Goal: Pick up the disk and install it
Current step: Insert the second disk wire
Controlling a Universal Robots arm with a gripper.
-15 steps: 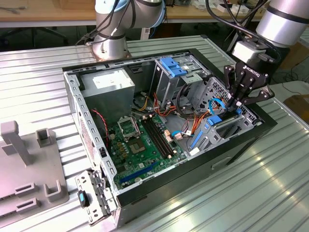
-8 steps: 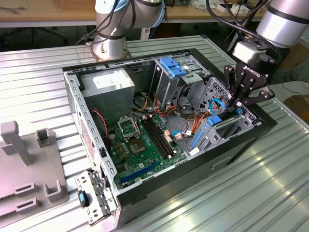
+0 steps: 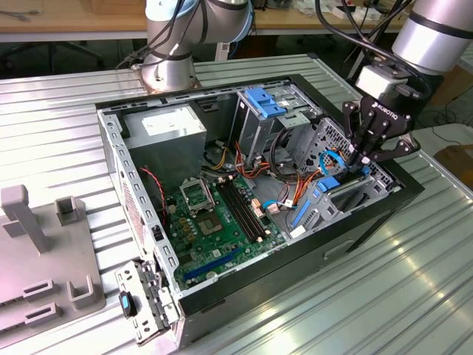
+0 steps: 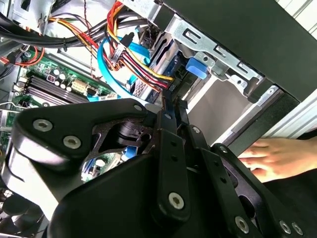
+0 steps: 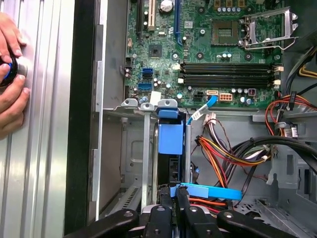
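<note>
The disk [image 5: 171, 139] stands on edge in a slot of the grey drive bay [image 5: 131, 148], at the corner of the open computer case [image 3: 384, 203] on the exterior view's right. Its blue carrier rail and dark body show in the first wrist view, and a blue tab [image 4: 197, 67] of it in the second wrist view. My gripper [image 3: 367, 161] reaches down into that bay. Its black fingers [image 5: 163, 208] lie close together at the disk's near end, with only a thin gap in both wrist views [image 4: 172, 101].
Coloured wire bundles [image 5: 223, 153] and thin blue cables [image 4: 106, 69] run close beside the bay. The green motherboard [image 3: 222, 222] fills the case floor. A blue bracket tops a grey cage [image 3: 264, 101]. A person's hand [image 5: 10, 74] rests on the ribbed table outside the case.
</note>
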